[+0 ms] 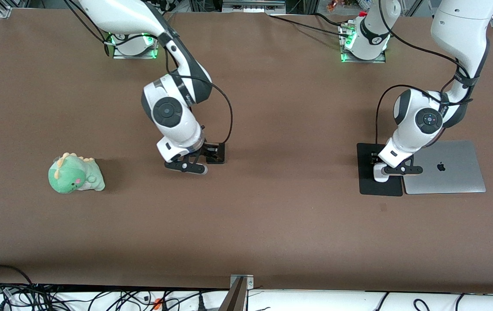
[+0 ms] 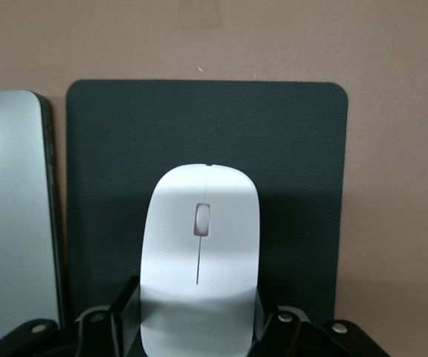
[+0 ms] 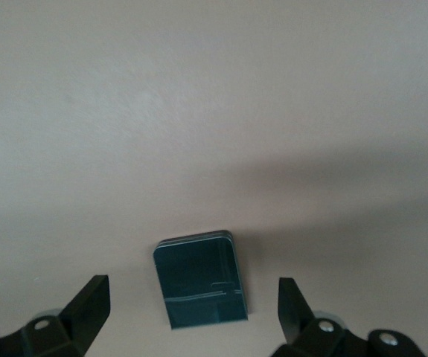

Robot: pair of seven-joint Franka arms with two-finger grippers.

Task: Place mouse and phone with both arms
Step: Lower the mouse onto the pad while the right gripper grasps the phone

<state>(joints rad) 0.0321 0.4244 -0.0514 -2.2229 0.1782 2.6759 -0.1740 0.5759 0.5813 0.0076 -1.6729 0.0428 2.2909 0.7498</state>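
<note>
left gripper [image 2: 199,331] clamps the mouse [image 2: 199,253] over the mouse pad [image 2: 288,149] | right gripper [image 3: 191,312] wide above the phone [image 3: 199,282] | next, I'd judge: set mouse down, grasp phone

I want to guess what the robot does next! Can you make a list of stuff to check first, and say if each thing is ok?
1. Left gripper shut on the mouse: ok, fingers clamp both its sides.
2. Mouse over the mouse pad: ok, the pad shows all around it.
3. Mouse resting on the pad: cannot tell.
4. Mouse clear of the laptop: ok, the laptop lies beside the pad.
5. Right gripper open: ok, fingers spread wide.
6. Phone between the right fingers: not yet, it lies on the table below them.
</note>
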